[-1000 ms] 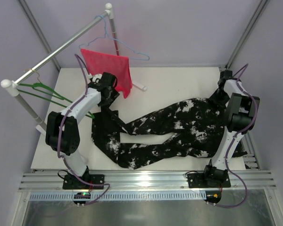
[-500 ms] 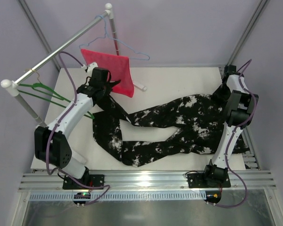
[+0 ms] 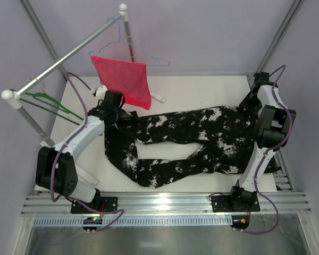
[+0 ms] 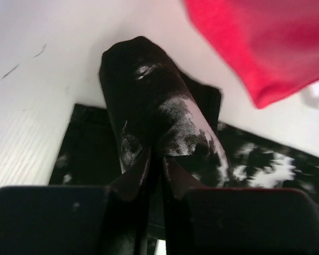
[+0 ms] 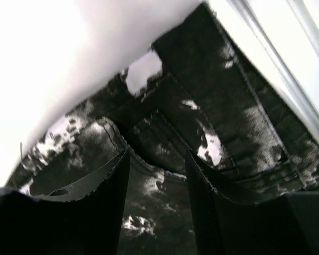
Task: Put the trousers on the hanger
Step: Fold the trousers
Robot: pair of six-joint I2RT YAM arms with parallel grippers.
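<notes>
The black, white-splotched trousers [image 3: 202,141] lie spread across the table, waist at the right and legs to the left. My left gripper [image 3: 123,117] is shut on the end of the far leg; in the left wrist view its fingers [image 4: 141,172] pinch a raised fold of the fabric [image 4: 149,106]. My right gripper [image 3: 248,105] is open just over the waist, and in the right wrist view it [image 5: 157,159] straddles the waistband seam [image 5: 165,133] without closing. The green hanger [image 3: 48,103] hangs on the rail at the left, apart from both grippers.
A rail [image 3: 64,61] on white posts runs along the back left. A pale blue wire hanger [image 3: 141,53] holds a red mesh cloth [image 3: 125,79] just behind my left gripper, and the cloth also shows in the left wrist view [image 4: 266,42]. Bare white table [image 3: 202,90] lies behind the trousers.
My left gripper has raised the far leg's end a little, and that leg now lies straighter. My right wrist has shifted toward the far right corner.
</notes>
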